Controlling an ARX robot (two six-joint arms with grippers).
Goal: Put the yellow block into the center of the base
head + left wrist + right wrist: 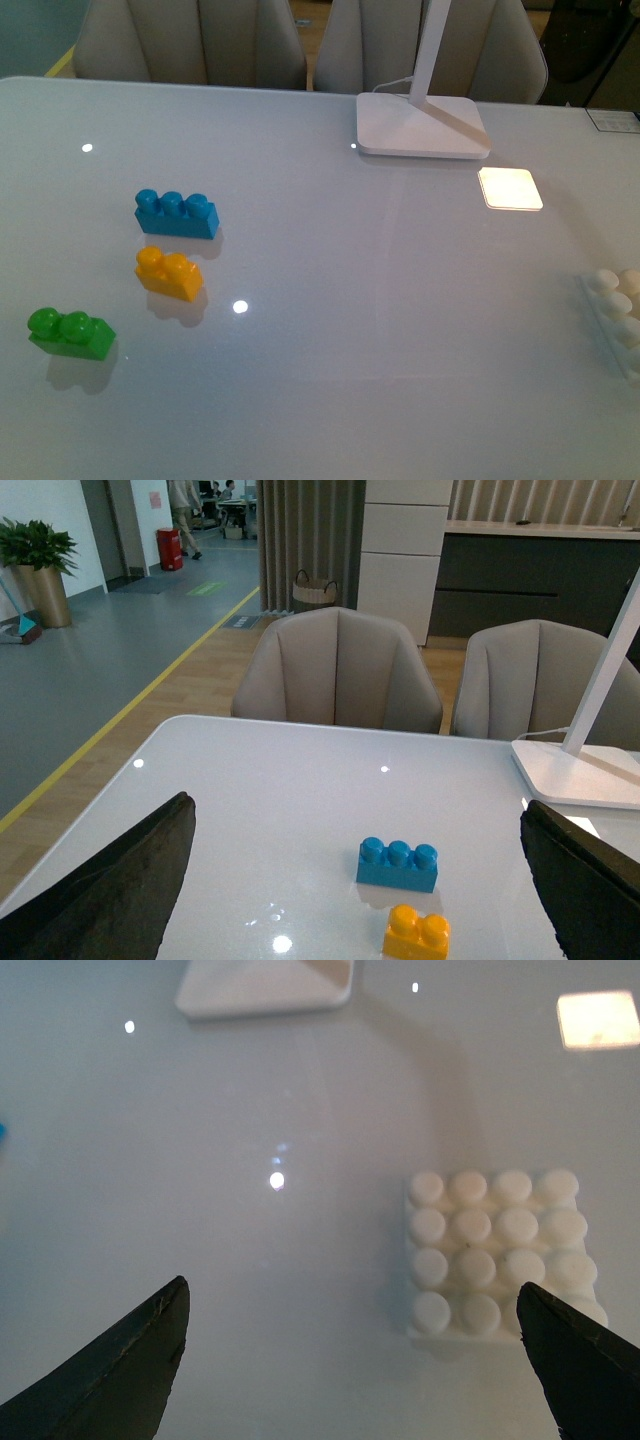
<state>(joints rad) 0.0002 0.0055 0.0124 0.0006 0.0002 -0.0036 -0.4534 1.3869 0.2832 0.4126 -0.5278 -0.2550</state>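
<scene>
The yellow block (168, 272) lies on the white table at the left, between a blue brick (176, 213) and a green brick (70, 333). In the left wrist view the yellow block (416, 933) sits just ahead of my open left gripper (360, 880), nearer its right finger, with the blue brick (397, 864) beyond it. The white studded base (618, 312) shows only partly at the table's right edge. In the right wrist view the base (495, 1254) lies ahead of my open right gripper (355, 1360), toward its right finger. Neither arm appears in the front view.
A white lamp foot (420, 124) with its stem stands at the back centre, casting a bright patch (510, 188) on the table. Beige chairs (190, 40) line the far edge. The lamp foot (268, 984) also shows in the right wrist view.
</scene>
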